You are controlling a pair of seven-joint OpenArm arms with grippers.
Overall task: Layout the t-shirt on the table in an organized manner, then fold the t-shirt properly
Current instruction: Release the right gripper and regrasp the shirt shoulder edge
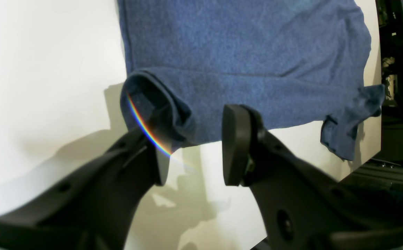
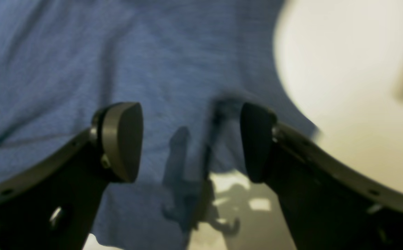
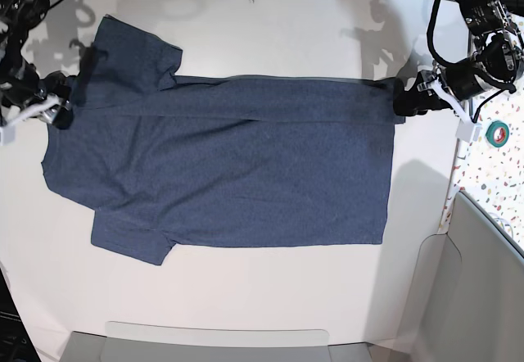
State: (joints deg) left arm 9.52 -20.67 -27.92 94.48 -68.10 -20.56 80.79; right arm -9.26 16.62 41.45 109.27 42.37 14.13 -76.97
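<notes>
The navy-blue t-shirt (image 3: 246,157) lies spread across the white table (image 3: 286,18), its far long edge folded over onto the body along a straight crease. The sleeves are at the left end. My left gripper (image 3: 403,100) hangs open at the shirt's right end; in the left wrist view the gripper (image 1: 198,152) has nothing between its fingers, and the shirt's (image 1: 239,52) curled hem corner lies just beyond them. My right gripper (image 3: 65,106) stands open at the sleeve end. The right wrist view shows this gripper (image 2: 191,142) well above the shirt (image 2: 83,52), holding nothing.
A green tape roll (image 3: 496,133) rests on the speckled surface at the right. Pale grey panels (image 3: 483,280) stand at the right and along the near edge. The table's corner (image 1: 371,149) drops off past the shirt's sleeve end, with dark equipment beyond.
</notes>
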